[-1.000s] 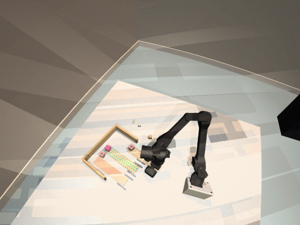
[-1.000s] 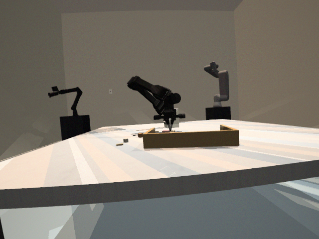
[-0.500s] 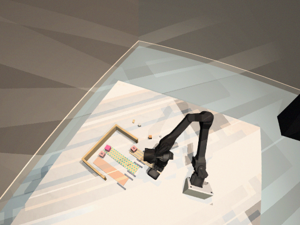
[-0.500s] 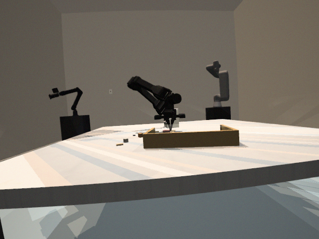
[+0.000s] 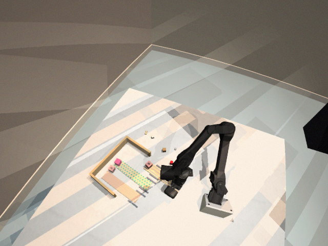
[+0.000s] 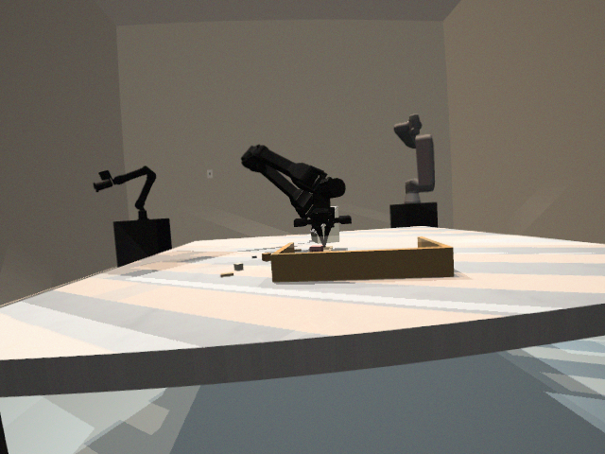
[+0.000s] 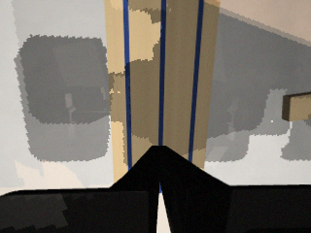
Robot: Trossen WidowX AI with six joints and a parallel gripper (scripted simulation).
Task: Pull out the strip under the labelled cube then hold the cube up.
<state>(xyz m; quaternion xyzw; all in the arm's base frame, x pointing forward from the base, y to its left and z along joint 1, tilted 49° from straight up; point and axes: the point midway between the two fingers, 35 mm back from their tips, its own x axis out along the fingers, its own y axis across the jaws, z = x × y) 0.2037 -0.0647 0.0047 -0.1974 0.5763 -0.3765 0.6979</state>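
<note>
My gripper point(image 5: 172, 186) point(image 6: 322, 239) point(image 7: 157, 152) is low over the table with its fingers pressed together on the near end of a tan strip with three blue lines point(image 5: 155, 172) point(image 7: 145, 87). In the wrist view the strip runs straight away from the fingertips. A dull pink cube with a dark mark point(image 5: 148, 164) rests on the far end of that strip, just outside the open side of the wooden frame point(image 5: 108, 156) point(image 6: 361, 264). A cream strip with green dots point(image 5: 135, 176) and a plain tan strip point(image 5: 120, 185) lie beside it.
A magenta cube point(image 5: 118, 161) and a pale pink cube point(image 5: 111, 168) sit at the far ends of the other strips. A red ball point(image 5: 171, 162) and small blocks point(image 5: 164, 149) point(image 5: 145, 132) lie behind. A tan block point(image 7: 296, 107) shows at the right of the wrist view.
</note>
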